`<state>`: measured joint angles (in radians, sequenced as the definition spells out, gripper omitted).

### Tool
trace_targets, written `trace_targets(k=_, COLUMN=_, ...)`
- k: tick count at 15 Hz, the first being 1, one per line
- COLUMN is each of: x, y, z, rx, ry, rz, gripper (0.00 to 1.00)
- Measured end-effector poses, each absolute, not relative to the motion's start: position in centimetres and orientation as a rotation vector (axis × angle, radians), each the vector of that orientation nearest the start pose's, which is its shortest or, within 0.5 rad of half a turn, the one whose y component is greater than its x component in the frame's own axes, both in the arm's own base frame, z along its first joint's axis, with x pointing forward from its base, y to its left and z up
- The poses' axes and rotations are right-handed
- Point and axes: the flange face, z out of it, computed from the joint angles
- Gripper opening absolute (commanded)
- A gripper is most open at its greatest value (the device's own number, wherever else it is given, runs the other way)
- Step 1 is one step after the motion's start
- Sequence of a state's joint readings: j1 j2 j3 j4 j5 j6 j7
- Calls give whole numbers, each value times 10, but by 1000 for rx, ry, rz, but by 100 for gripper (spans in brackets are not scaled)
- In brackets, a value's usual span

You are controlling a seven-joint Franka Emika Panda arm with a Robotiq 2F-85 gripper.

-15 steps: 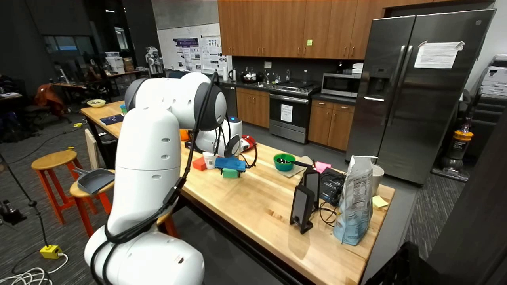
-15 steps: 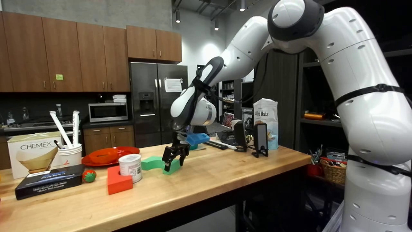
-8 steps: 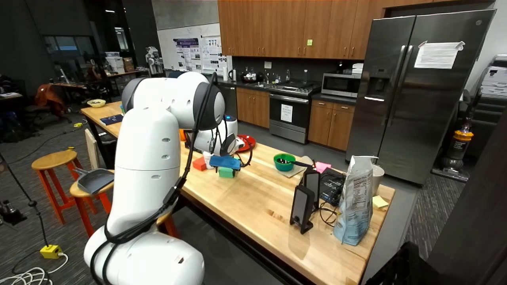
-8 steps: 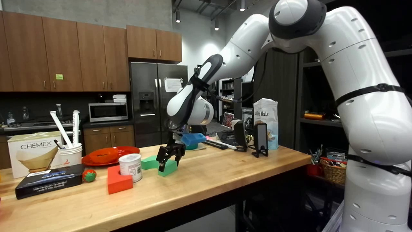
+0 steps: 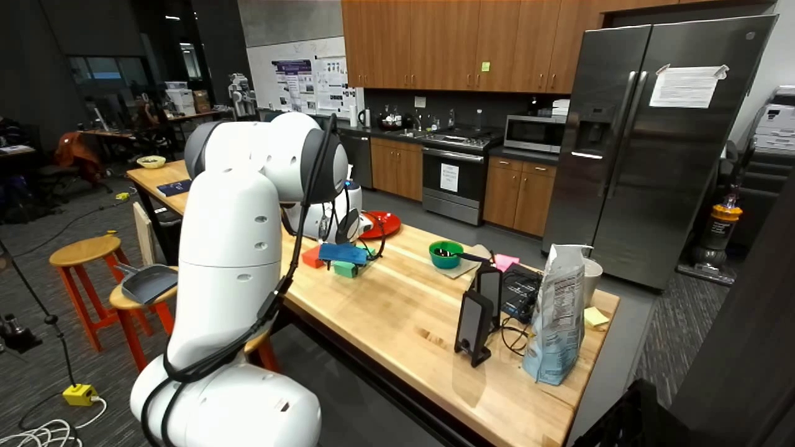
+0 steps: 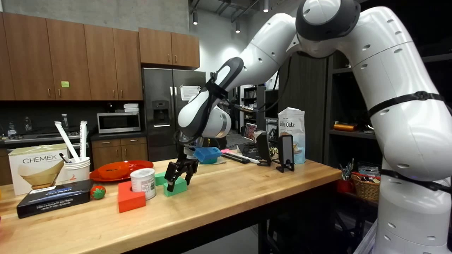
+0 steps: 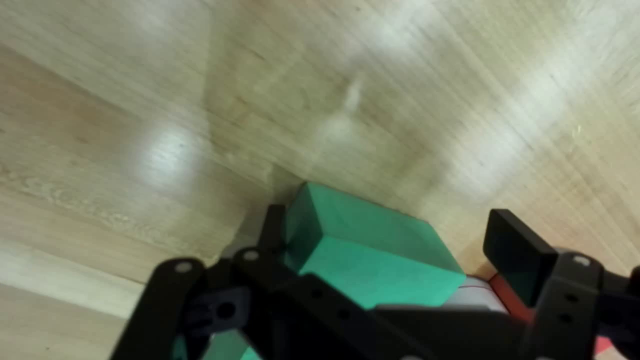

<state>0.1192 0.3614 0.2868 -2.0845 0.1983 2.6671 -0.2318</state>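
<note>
In an exterior view, with the green block [image 6: 178, 189] as the clock's centre and twelve at the top, a coffee-maker box [image 6: 31, 176], a flat black box [image 6: 54, 199], a white cup [image 6: 77, 171] and a toy strawberry [image 6: 97, 192] line up around nine o'clock. A red plate [image 6: 145, 164] sits toward ten. A red block [image 6: 131, 203] is at half past eight and a white tub [image 6: 144, 183] at nine, both crowding that side. Next, the green block lies on the table [image 6: 229, 192]. In the wrist view one end of it lies between the gripper's [image 6: 179, 185] fingers, which stand apart: one is just beside the block, a gap shows at the other; I cannot tell whether either touches. Two speakers [image 6: 286, 150] and a bag of oats [image 6: 296, 130] stand between two and three. The arm [image 6: 323, 47] rises from the right, bends high and slopes down leftward, the gripper pointing between six and seven.
</note>
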Motion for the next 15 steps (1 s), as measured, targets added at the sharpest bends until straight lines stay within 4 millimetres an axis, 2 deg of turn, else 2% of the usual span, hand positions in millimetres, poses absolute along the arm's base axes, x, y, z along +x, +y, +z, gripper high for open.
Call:
trace_targets(k=7, x=550, y=256, z=287, rx=-2807, ry=-737, rz=-342, gripper=100)
trace_targets(k=15, x=544, y=257, z=290, rx=-2807, ry=-784, rz=-374, gripper=100)
